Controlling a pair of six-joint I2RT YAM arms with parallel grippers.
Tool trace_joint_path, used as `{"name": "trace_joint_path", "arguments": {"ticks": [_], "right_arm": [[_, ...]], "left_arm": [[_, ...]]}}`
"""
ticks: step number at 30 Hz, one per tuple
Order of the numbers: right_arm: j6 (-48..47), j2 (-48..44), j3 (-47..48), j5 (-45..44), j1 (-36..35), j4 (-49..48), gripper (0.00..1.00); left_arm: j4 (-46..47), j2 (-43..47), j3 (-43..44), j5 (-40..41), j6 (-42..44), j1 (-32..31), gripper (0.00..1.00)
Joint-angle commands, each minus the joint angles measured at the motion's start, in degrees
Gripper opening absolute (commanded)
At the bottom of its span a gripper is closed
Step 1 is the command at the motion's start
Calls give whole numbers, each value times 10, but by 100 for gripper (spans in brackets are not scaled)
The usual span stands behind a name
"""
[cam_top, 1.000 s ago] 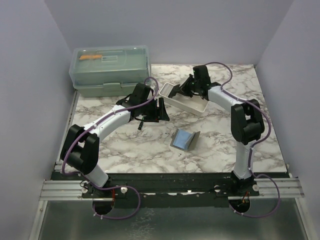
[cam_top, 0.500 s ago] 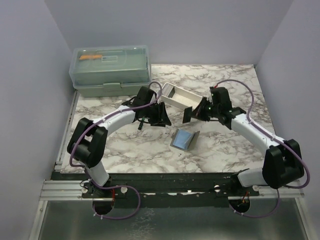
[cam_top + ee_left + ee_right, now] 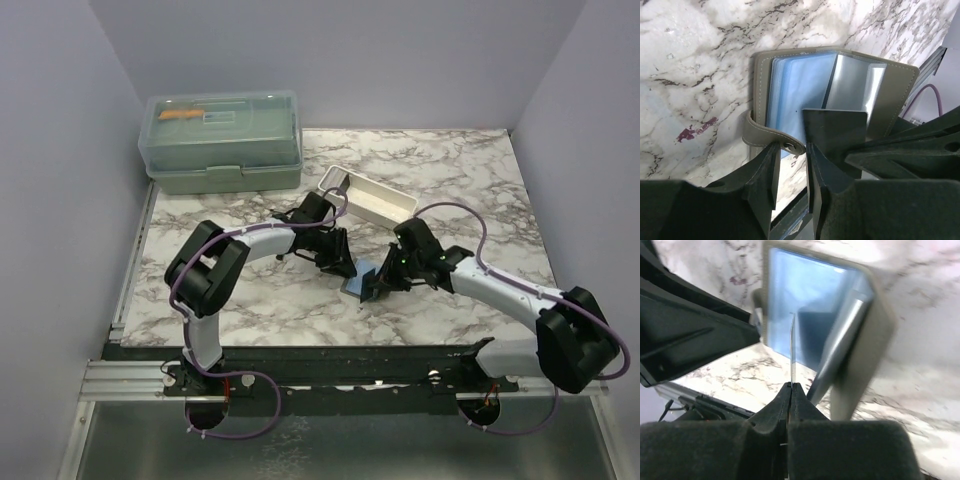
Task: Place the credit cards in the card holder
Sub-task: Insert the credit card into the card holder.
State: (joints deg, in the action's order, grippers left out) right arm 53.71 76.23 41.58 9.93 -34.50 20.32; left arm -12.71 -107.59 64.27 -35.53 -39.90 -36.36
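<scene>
The grey-olive card holder (image 3: 358, 286) stands open on the marble table between my two grippers, with light blue clear sleeves inside (image 3: 795, 85). Its snap strap (image 3: 765, 136) lies right at the tips of my left gripper (image 3: 792, 150), whose jaws stand a little apart. My left gripper (image 3: 343, 265) is at the holder's far left side. My right gripper (image 3: 791, 385) is shut on a thin credit card (image 3: 792, 347), seen edge-on, its far end over the open holder (image 3: 875, 340). The card looks dark in the left wrist view (image 3: 835, 130). My right gripper (image 3: 383, 283) is at the holder's right side.
A long white tray (image 3: 370, 197) lies behind the grippers at the middle back. A big green lidded box (image 3: 220, 140) stands at the back left. The table's front rail (image 3: 340, 352) runs just near of the holder.
My right arm has swung from the white tray down to the card holder with the card. My left gripper has moved right and nearer, up to the holder's strap.
</scene>
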Motion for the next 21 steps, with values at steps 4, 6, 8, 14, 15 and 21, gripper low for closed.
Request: {"name": "trace_joint_path", "arguments": {"ticks": [4,6,8,14,15,21], "right_arm": [[44,-76,-61,-80,0,62,0],[48,-89,-75,-85,0,52,0],[45,-97,-90,-82,0,31,0],[56,-107,-128,-80,4,-15,0],[57,-106,-131,-79,5,-18,0],[63,-107,-144,-75,16,-35,0]], "left_arm": [[0,-36,13,4,-18,1,32],[-6,-41,15,8,-17,1,32],[-12,-42,17,13,-15,1,32],[-28,-42,22,30,-6,1,32],[-31,-42,22,34,-5,1,32],[-46,-45,28,46,1,1,32]]}}
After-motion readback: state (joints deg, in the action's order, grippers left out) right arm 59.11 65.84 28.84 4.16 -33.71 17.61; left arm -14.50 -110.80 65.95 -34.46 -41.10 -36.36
